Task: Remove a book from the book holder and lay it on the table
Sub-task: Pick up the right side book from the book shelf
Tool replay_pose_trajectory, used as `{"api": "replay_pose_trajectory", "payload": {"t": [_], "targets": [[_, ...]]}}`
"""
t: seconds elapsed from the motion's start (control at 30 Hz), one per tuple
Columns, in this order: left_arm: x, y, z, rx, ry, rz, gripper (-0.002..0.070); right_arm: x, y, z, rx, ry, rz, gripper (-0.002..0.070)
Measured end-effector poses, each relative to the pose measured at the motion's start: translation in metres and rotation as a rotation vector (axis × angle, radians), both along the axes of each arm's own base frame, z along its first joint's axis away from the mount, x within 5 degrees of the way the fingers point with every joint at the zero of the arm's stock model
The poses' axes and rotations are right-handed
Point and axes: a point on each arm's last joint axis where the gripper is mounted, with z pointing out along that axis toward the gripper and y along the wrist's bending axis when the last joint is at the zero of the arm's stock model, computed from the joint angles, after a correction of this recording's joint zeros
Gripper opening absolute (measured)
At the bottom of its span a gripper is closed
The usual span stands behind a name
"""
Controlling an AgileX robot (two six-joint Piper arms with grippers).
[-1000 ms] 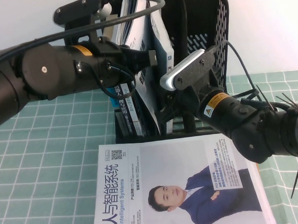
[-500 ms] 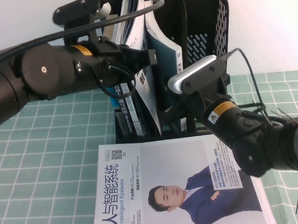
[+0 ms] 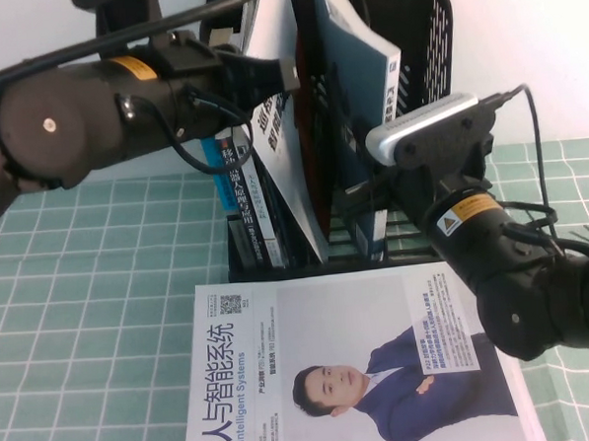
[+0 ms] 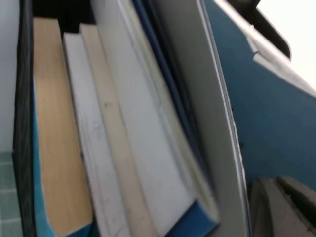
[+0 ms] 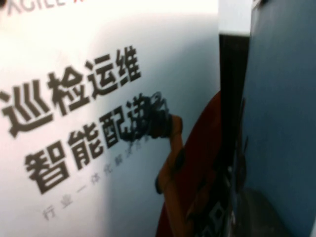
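A black mesh book holder (image 3: 425, 36) stands at the back with several upright books. My right gripper (image 3: 358, 197) is shut on the lower edge of a blue-covered book (image 3: 362, 89), which stands raised and tilted above the others. In the right wrist view the blue cover (image 5: 281, 98) fills one side, with my gripper (image 5: 256, 212) against it. My left gripper (image 3: 292, 77) is shut and presses against a white-covered book (image 3: 280, 132) beside the blue one. In the left wrist view it (image 4: 284, 207) sits between the white cover (image 4: 212, 123) and the blue cover (image 4: 266, 113).
A large magazine (image 3: 352, 366) with a man's portrait lies flat on the green tiled table in front of the holder. The white book's cover is partly red. More books (image 4: 98, 138) lean at the holder's left side.
My right gripper has moved up and to the right, lifting the blue book higher out of the holder. My left arm has shifted up slightly, still against the white book.
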Motion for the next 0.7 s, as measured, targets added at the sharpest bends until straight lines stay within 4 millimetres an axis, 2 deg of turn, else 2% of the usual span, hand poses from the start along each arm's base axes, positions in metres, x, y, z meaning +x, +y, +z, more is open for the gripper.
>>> {"api": "replay_pose_trajectory", "payload": {"t": [0.17, 0.33, 0.47, 0.53, 0.7], "targets": [[-0.009, 0.003, 0.020, -0.003, -0.030, -0.021, -0.0003, -0.004, -0.003, 0.028, 0.002, -0.080, -0.002, 0.0134], [-0.022, 0.008, 0.038, 0.007, -0.073, -0.043, -0.0003, -0.016, -0.011, 0.070, -0.049, -0.243, -0.020, 0.0134], [-0.022, 0.008, 0.039, 0.013, -0.079, -0.048, -0.0003, -0.026, -0.019, 0.099, -0.105, -0.336, -0.048, 0.0134], [-0.018, 0.006, 0.034, 0.022, -0.065, -0.048, -0.0003, -0.028, -0.021, 0.102, -0.140, -0.337, -0.054, 0.0134], [-0.006, 0.000, 0.017, 0.047, -0.021, -0.051, -0.0002, -0.026, -0.020, 0.095, -0.208, -0.309, -0.052, 0.0134]]}}
